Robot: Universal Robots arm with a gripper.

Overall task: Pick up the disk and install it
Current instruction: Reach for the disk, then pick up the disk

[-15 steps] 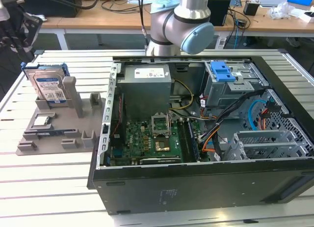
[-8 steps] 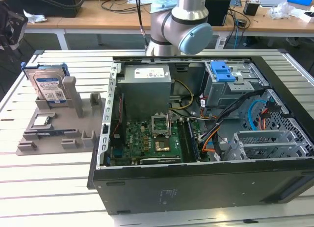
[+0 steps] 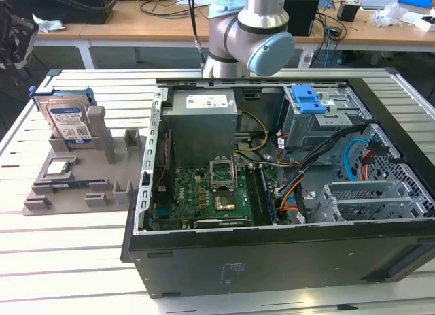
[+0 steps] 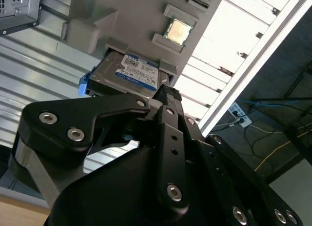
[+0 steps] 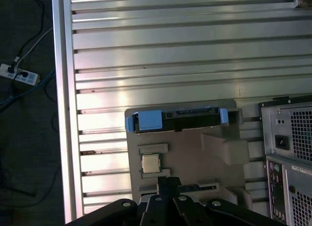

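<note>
The disk stands on edge in a slot of the grey holder, at the exterior view's left, beside the open computer case. It is silver with a white and blue label and blue side rails. In both wrist views the disk lies beyond my black gripper. The gripper hangs above the holder, apart from the disk, and its fingers look pressed together with nothing between them. Its dark body shows at the exterior view's left edge.
A small square silver chip sits in a recess of the holder near the disk. Inside the case are a motherboard, cables and a drive bay with a blue latch piece. The slatted metal table ends at a rail.
</note>
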